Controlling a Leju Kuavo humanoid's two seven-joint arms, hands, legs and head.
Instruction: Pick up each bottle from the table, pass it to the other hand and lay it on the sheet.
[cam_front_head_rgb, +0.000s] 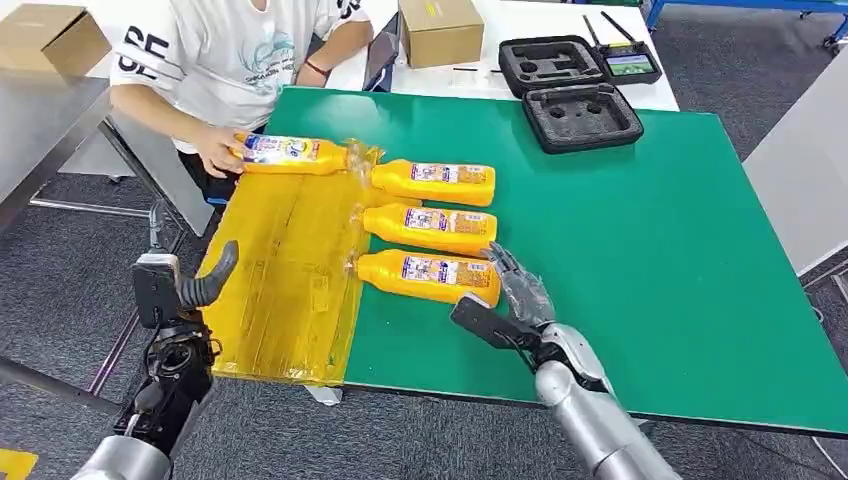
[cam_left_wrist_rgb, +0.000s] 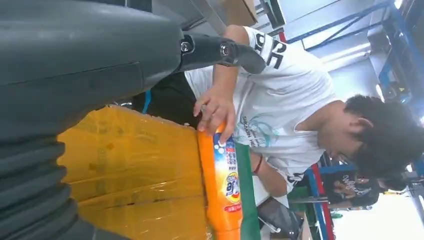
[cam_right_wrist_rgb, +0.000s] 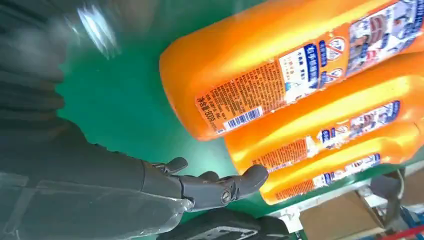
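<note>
Three orange bottles lie side by side on the green table (cam_front_head_rgb: 620, 230): a near bottle (cam_front_head_rgb: 428, 275), a middle bottle (cam_front_head_rgb: 430, 228) and a far bottle (cam_front_head_rgb: 433, 182). A fourth bottle (cam_front_head_rgb: 288, 154) lies at the far end of the yellow sheet (cam_front_head_rgb: 285, 280), with a person's hand (cam_front_head_rgb: 215, 150) on it. My right hand (cam_front_head_rgb: 505, 305) is open just to the right of the near bottle's (cam_right_wrist_rgb: 280, 65) base, fingers spread, not touching it. My left hand (cam_front_head_rgb: 185, 285) hovers open off the table's left edge beside the sheet (cam_left_wrist_rgb: 130, 170).
A person in a white shirt (cam_front_head_rgb: 235, 50) sits at the table's far left corner. An open black foam case lies at the far edge, with cardboard boxes (cam_front_head_rgb: 440, 30) behind. The right half of the green table is bare.
</note>
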